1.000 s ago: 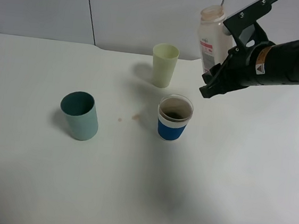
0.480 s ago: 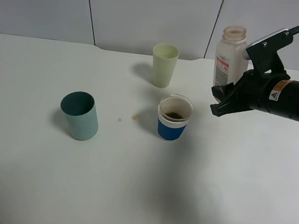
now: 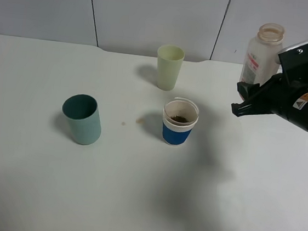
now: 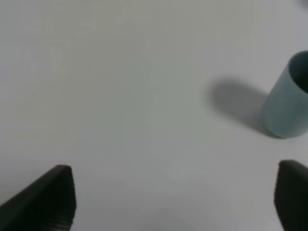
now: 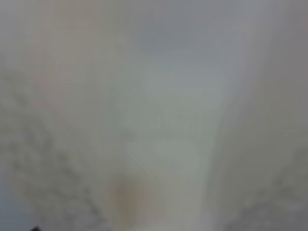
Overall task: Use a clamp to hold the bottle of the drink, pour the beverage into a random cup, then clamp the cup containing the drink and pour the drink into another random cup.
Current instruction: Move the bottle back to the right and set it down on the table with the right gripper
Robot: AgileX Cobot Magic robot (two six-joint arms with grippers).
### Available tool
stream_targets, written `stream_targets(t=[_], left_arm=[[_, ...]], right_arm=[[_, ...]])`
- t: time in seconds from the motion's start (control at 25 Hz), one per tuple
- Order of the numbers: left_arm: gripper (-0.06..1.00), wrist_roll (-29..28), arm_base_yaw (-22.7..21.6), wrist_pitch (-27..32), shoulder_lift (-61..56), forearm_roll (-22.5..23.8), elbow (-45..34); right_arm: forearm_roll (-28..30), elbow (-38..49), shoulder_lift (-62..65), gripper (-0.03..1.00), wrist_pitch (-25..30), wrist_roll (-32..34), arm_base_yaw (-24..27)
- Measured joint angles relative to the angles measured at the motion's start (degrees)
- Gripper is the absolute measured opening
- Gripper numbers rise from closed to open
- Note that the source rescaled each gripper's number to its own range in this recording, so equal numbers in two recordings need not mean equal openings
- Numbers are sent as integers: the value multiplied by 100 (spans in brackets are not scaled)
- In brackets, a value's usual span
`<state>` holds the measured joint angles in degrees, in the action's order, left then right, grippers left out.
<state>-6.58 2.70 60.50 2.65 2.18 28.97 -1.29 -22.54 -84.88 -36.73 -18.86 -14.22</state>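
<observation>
Standing upright, bottle [image 3: 261,58] mouth pointing up.

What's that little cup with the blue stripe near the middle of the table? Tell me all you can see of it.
The blue-banded cup is a short white cup, paper by the look of it, with a wide blue band and a thick rim. It stands upright on the white table, and nothing touches it. A little brown liquid lies in its bottom.
</observation>
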Motion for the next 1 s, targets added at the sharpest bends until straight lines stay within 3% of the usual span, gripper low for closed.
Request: stream_targets(t=[0.48, 0.6, 1.0], left_arm=[[50, 0, 0, 0, 0, 0, 0], [50, 0, 0, 0, 0, 0, 0], [50, 0, 0, 0, 0, 0, 0]], right_arm=[[-259, 194, -1065, 1, -2098, -5, 257], [-220, 199, -1718, 1, -2996, 114, 257], [-174, 194, -2891, 1, -3227, 377, 257]])
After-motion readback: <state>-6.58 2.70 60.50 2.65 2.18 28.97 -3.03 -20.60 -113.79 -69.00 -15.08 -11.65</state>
